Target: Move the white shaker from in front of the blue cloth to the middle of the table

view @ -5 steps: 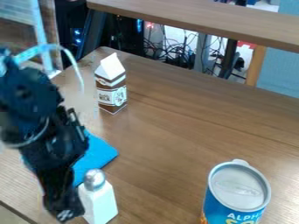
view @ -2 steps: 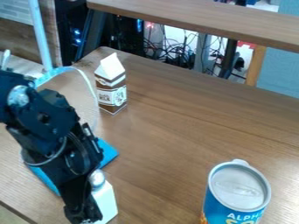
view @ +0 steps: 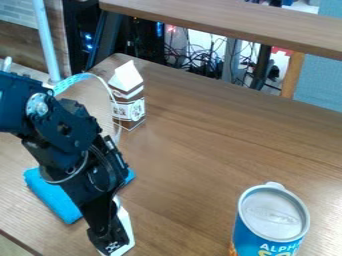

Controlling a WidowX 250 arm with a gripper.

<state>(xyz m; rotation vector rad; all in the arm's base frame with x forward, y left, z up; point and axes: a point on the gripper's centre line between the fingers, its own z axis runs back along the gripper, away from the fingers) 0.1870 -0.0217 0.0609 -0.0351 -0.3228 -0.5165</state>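
The black gripper (view: 110,240) hangs at the lower left, in front of the white shaker (view: 125,225) and covering most of it, the metal top included. Whether it touches the shaker I cannot tell. Behind the arm a folded blue cloth (view: 55,198) lies on the table, partly covered by the arm. A brown and white milk carton (view: 128,107) stands upright farther back, a thin cable of the arm crossing its left side. At the lower right stands a blue can (view: 267,235) with a grey lid.
The wooden table (view: 200,150) spans the view. Beyond its back edge runs a raised wooden shelf (view: 234,22), with tangled cables (view: 200,62) below it. A light blue pole (view: 47,42) rises at the upper left.
The arm and gripper have moved right, from left of the shaker to in front of it. More of the blue cloth's left part is uncovered. The carton, can and cloth have stayed in place.
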